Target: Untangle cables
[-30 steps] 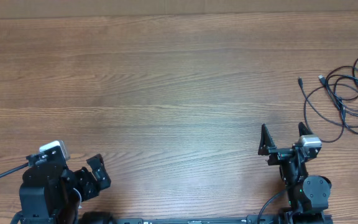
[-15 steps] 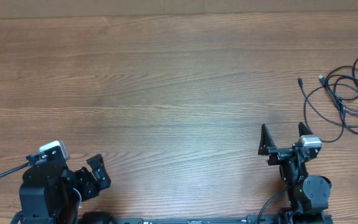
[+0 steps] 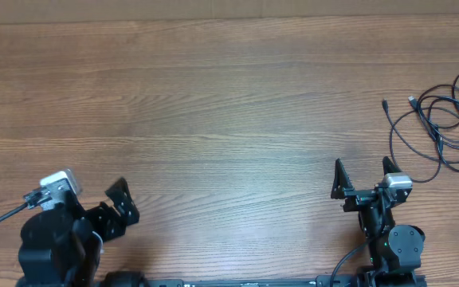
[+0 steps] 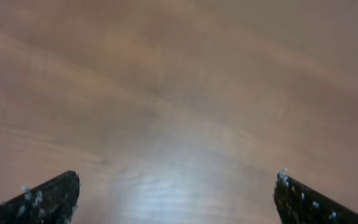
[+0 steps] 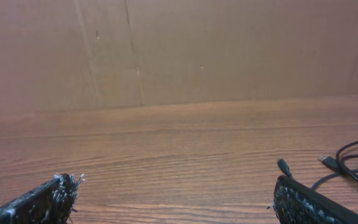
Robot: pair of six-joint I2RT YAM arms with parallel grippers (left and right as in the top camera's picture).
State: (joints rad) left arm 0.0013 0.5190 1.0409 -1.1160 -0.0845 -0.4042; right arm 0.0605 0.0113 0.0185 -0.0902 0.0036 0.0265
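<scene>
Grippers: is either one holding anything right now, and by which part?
Nothing is held. The left gripper and right gripper are both open and empty; the cables lie untouched on the table, beyond the right gripper.

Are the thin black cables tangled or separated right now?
Tangled: the thin black cables lie in overlapping loops near the wooden table's right edge.

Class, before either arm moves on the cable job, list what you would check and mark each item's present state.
1. Cables in view: ok, near the table's right edge.
2. Right hand open and empty: ok.
3. Left hand open and empty: ok.
4. Cables untangled: not ok, loops overlap.
5. Cable count: cannot tell.
6. Bare wood between right hand and cables: ok.
</scene>
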